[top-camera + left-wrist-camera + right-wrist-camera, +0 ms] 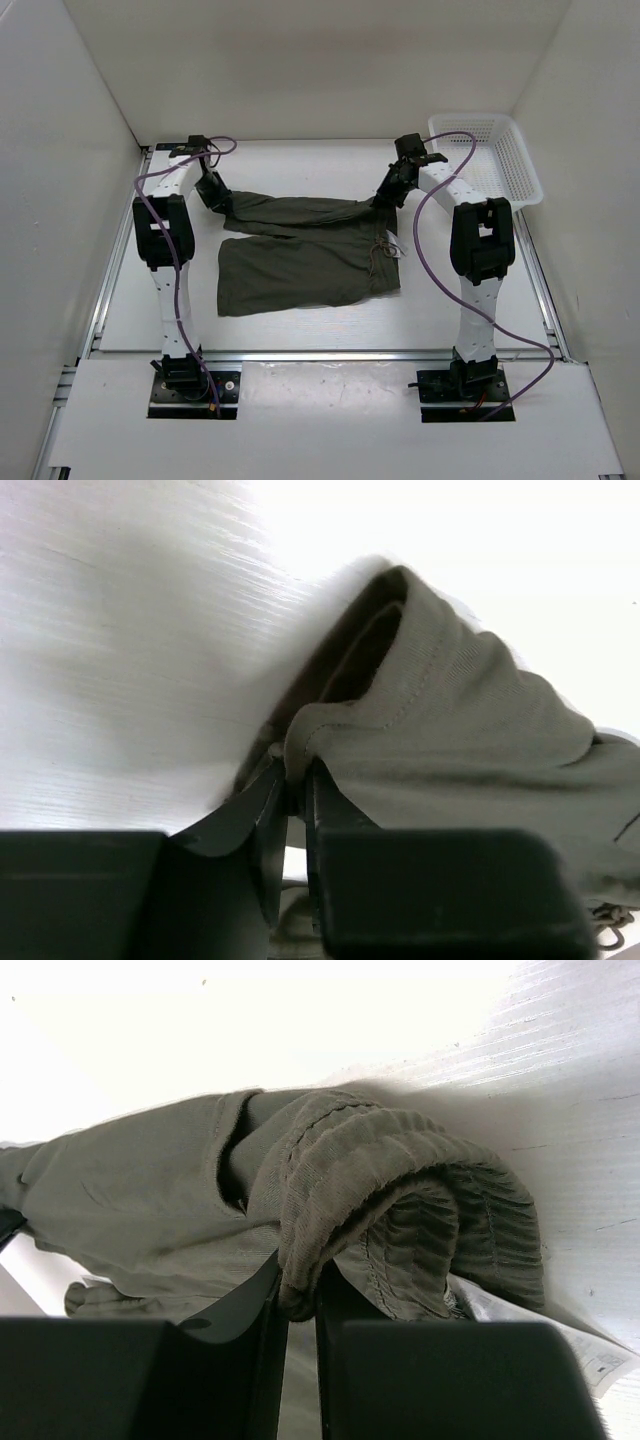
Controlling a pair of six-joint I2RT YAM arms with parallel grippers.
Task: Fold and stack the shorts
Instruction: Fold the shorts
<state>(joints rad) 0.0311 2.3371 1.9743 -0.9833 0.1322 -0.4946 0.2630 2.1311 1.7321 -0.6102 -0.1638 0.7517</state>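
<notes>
White table [300,335] carries shorts [300,272] clamped by left pincer [296,780] and right pincer [298,1285].

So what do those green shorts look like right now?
The shorts are dark olive, soft matte cloth, lying mostly flat on the white table, legs toward the left, gathered waistband at the right with a white label. The far leg is bunched. The left fingers pinch its hem; the right fingers pinch the waistband.
</notes>
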